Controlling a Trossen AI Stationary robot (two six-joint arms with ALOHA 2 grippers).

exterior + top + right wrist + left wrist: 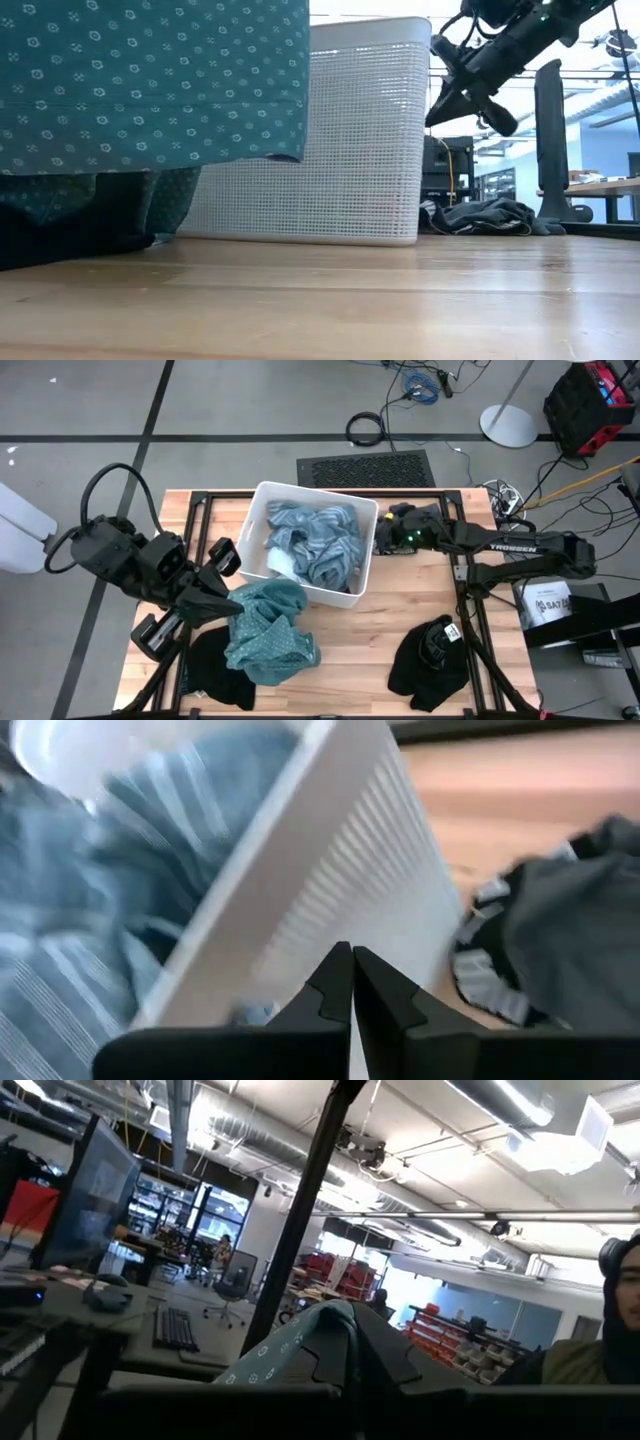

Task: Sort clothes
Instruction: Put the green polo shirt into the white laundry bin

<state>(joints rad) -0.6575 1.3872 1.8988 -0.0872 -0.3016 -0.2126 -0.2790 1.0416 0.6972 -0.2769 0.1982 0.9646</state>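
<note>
Now left claw (232, 600) pinches teal garment (268, 632).

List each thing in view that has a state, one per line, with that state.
Left gripper: shut on the teal patterned garment, lifting its edge off the table.
Right gripper: shut, empty, beside the bin's rim.
White bin: upright, holding blue striped clothes.
Black garment: crumpled on the table.
Dark grey garment: heaped to the right of the bin.
Black cloth: partly under the teal garment.
</note>
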